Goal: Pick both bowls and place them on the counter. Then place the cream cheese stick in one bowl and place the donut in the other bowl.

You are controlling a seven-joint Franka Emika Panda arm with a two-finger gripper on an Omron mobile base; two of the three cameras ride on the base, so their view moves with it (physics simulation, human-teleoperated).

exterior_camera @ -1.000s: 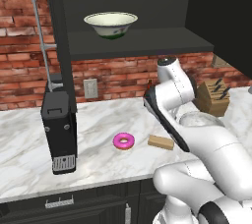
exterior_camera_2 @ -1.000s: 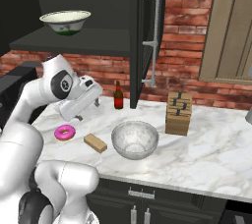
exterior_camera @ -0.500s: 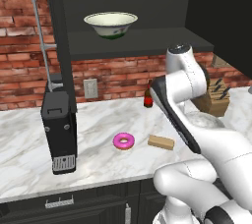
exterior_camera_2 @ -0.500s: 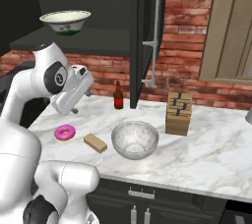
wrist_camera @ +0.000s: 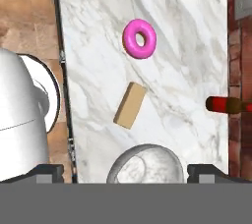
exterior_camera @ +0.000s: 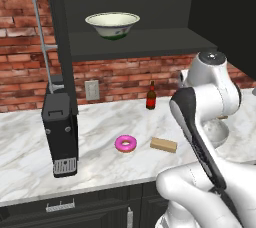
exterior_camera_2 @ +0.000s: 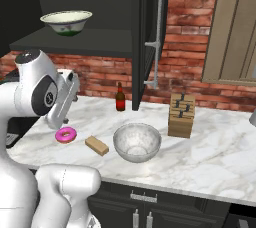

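Observation:
The cream bowl (exterior_camera: pixel 112 23) (exterior_camera_2: pixel 66 22) with green marks stands on the dark shelf above the counter (exterior_camera: pixel 100 122) (exterior_camera_2: pixel 215 162). The grey marbled bowl (exterior_camera_2: pixel 137 142) (wrist_camera: pixel 147 164) sits upright on the counter and holds nothing; in the left base view my arm hides most of it. To its left lie the cream cheese stick (exterior_camera: pixel 164 144) (exterior_camera_2: pixel 96 145) (wrist_camera: pixel 130 105) and then the pink donut (exterior_camera: pixel 125 144) (exterior_camera_2: pixel 66 134) (wrist_camera: pixel 140 38). My gripper (wrist_camera: pixel 127 171) is open and holds nothing, looking down from high above the counter near the marbled bowl's rim.
A wooden knife block (exterior_camera_2: pixel 181 115) stands right of the marbled bowl. A dark bottle (exterior_camera: pixel 151 96) (exterior_camera_2: pixel 120 97) is at the brick wall. A black appliance (exterior_camera: pixel 61 132) stands at the counter's left. An open dark cabinet door (exterior_camera_2: pixel 150 37) hangs beside the shelf.
My arm has straightened upward and the hand has drawn back from over the counter toward the robot. The gripper stayed open. Bowls, donut and stick have not moved.

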